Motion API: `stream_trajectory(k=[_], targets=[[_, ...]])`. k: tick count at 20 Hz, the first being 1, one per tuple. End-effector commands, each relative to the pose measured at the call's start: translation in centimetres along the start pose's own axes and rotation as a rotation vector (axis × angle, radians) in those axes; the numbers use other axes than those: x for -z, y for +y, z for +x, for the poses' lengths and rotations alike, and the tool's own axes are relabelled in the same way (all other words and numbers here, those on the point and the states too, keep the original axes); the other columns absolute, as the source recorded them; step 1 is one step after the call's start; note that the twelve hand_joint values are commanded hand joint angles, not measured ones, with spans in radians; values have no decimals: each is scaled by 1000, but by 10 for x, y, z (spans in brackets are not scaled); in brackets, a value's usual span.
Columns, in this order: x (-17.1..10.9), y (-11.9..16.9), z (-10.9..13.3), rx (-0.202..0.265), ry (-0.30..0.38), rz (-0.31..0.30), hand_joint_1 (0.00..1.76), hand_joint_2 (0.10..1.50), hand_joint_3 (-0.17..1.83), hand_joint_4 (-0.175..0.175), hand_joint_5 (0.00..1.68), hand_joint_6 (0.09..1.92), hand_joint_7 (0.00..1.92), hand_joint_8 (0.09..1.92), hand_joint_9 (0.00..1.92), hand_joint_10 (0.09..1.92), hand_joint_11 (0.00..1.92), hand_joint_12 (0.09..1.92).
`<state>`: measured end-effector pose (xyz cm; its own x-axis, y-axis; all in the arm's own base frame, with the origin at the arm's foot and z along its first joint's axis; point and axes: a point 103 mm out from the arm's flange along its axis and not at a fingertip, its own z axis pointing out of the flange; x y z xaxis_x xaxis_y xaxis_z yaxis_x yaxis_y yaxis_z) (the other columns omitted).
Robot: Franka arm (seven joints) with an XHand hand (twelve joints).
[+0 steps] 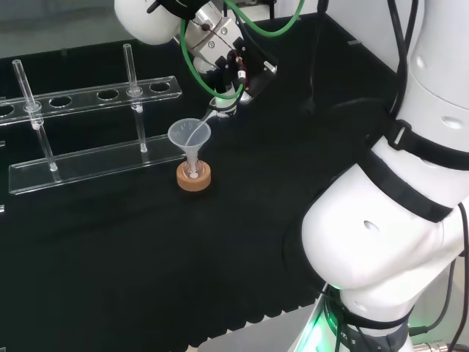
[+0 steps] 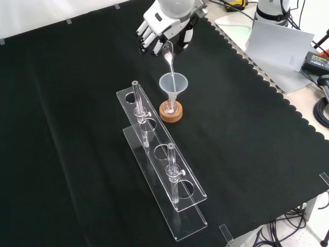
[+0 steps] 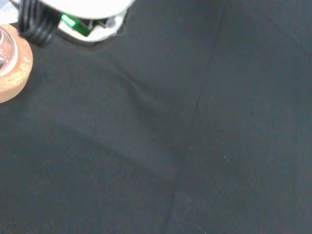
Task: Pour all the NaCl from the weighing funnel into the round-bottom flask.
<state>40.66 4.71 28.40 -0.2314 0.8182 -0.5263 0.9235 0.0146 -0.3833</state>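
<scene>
Above cork ring [image 2: 171, 112]: robot hand [image 2: 163, 24] grips weighing funnel [image 2: 169, 57], tilted into funnel [image 2: 172, 84].

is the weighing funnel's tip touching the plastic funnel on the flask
Cannot tell. In the front view the weighing funnel dips its tip inside the plastic funnel rim, but no contact or gap shows plainly.

The bench [image 2: 61, 128] wears a black cloth with a scalloped edge at the front view's right. On it stands a cork ring [image 2: 171, 112] under a flask, and just beside it a clear test-tube rack [image 2: 169, 190] carrying two glass tubes.
</scene>
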Motion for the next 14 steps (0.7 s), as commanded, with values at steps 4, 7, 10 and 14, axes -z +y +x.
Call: stream_trajectory(k=[4,7,10,14], targets=[[-1,3,1,10,-36,12,1119,638,716,175,1238,760,419,645,742,482,541,1256],[0,2,2,3,-44,16,1119,638,716,175,1238,760,418,645,741,482,540,1256],[4,2,4,0,-58,20,1119,638,716,175,1239,760,415,644,737,482,540,1257],[7,2,6,-2,-69,33,1119,637,717,175,1239,760,410,643,731,480,539,1257]])
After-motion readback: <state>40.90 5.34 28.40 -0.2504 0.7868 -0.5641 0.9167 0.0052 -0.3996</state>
